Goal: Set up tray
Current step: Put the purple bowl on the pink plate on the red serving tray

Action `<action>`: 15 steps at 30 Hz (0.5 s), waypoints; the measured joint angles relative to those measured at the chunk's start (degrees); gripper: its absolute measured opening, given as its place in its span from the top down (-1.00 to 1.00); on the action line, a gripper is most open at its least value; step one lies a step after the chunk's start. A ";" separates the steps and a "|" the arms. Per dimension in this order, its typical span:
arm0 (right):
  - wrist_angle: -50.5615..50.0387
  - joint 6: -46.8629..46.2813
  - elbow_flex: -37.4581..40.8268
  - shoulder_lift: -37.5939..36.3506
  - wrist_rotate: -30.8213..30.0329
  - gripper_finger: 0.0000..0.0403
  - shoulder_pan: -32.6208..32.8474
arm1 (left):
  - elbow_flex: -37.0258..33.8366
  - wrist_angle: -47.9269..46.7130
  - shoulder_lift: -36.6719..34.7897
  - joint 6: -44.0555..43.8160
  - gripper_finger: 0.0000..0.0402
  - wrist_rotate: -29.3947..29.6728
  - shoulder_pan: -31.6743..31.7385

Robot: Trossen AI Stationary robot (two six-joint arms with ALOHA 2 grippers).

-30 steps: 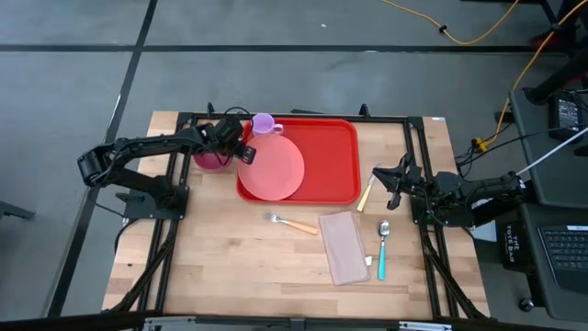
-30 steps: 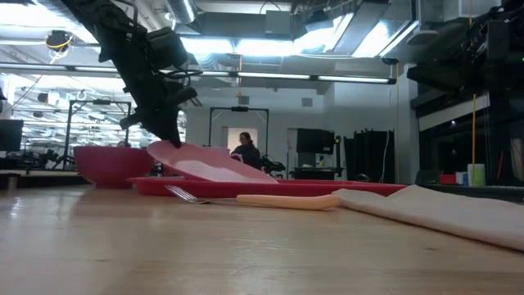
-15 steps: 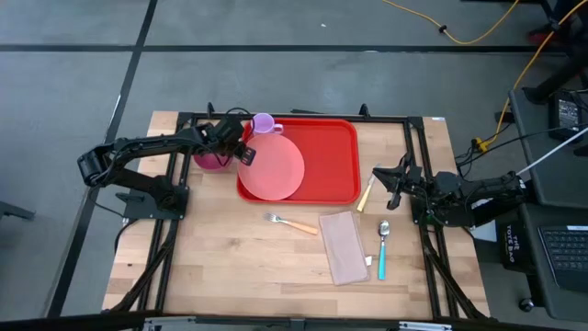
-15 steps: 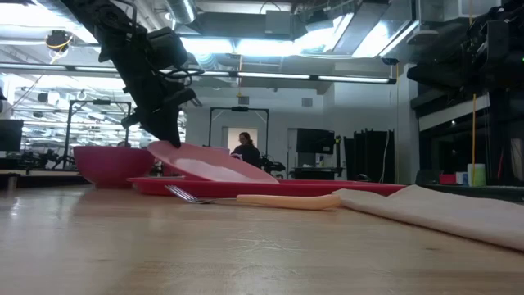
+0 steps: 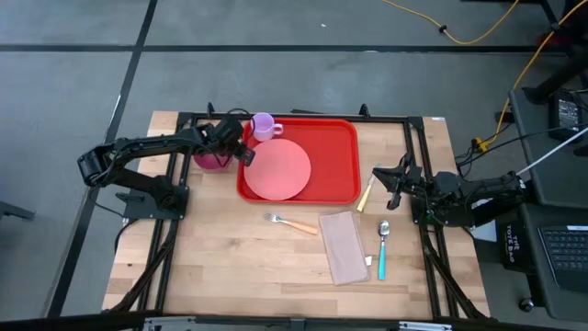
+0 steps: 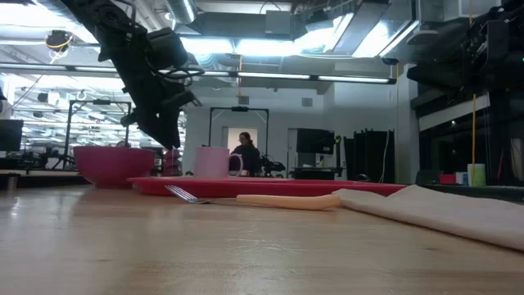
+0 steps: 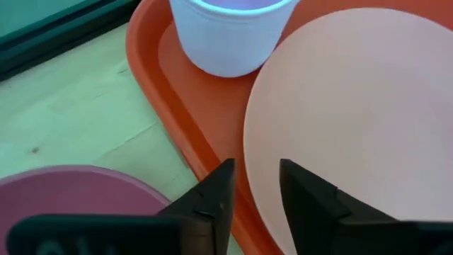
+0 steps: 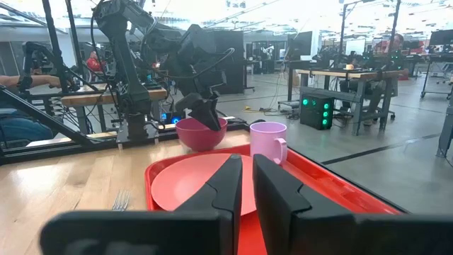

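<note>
The red tray (image 5: 331,152) lies at the table's far middle. A salmon-pink plate (image 5: 278,168) rests flat on the tray's left part. A lilac cup (image 5: 264,126) stands upright in the tray's far left corner. My left gripper (image 5: 241,153) hangs open just above the plate's left edge (image 7: 258,142) and the tray's left rim (image 7: 184,120), with nothing between its fingers. My right gripper (image 5: 393,179) waits shut at the table's right side, beside a knife (image 5: 367,194), and holds nothing.
A magenta bowl (image 5: 209,159) stands on the table just left of the tray, under my left arm. A fork (image 5: 292,223), a folded beige napkin (image 5: 344,246) and a teal-handled spoon (image 5: 383,248) lie on the bare wood nearer than the tray.
My left gripper has opened and let go of the plate's left edge. The plate was tilted, with its left edge raised over the tray's rim. It has dropped flat into the tray and slid a little toward the table's right edge.
</note>
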State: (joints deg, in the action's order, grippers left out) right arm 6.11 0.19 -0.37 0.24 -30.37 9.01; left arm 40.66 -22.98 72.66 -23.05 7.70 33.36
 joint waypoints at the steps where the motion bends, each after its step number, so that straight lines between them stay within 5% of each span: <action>1: 0.00 0.00 0.01 -0.01 0.00 0.79 0.00 | 0.00 0.00 0.02 1.37 0.46 -0.02 0.00; 8: 0.00 0.02 -0.01 -0.01 0.00 0.79 0.00 | -0.02 0.66 -1.97 7.57 0.49 -0.83 0.00; 15: 0.00 0.02 0.01 0.00 0.00 0.79 -0.02 | -0.04 7.31 -7.62 16.16 0.75 2.55 -0.79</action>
State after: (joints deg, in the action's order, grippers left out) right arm 6.11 0.21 -0.36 0.24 -30.37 8.99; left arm 40.62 -15.67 65.05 -6.89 10.25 32.58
